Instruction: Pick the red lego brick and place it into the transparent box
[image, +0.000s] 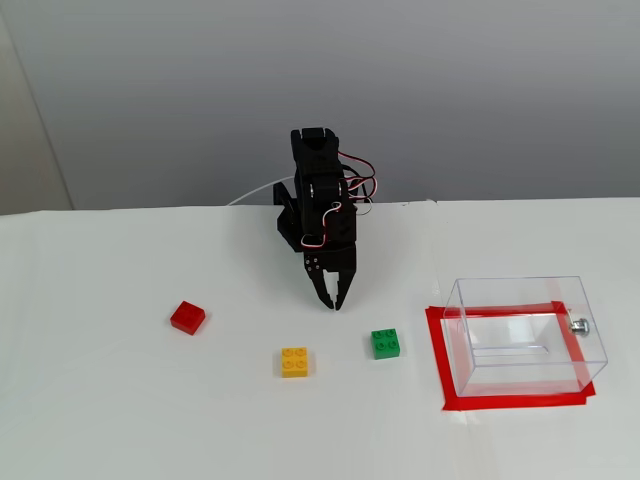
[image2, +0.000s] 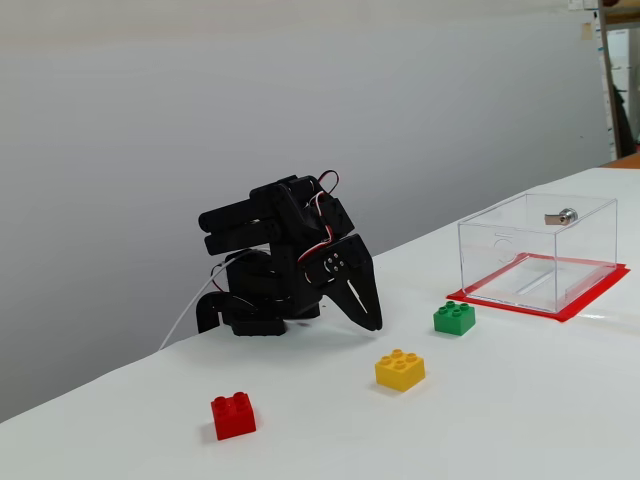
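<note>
The red lego brick (image: 187, 317) (image2: 233, 416) lies alone on the white table, to the left in both fixed views. The transparent box (image: 525, 334) (image2: 537, 253) stands empty at the right on a red tape outline, with a small silver knob on one wall. My black gripper (image: 334, 303) (image2: 372, 322) hangs folded near the arm's base, tips pointing down just above the table, jaws shut with nothing between them. It sits between brick and box, well apart from both.
A yellow brick (image: 294, 362) (image2: 400, 369) and a green brick (image: 386, 343) (image2: 454, 317) lie in front of the gripper, toward the table's near side. A white cable (image2: 185, 312) trails behind the arm's base. A grey wall stands behind the table.
</note>
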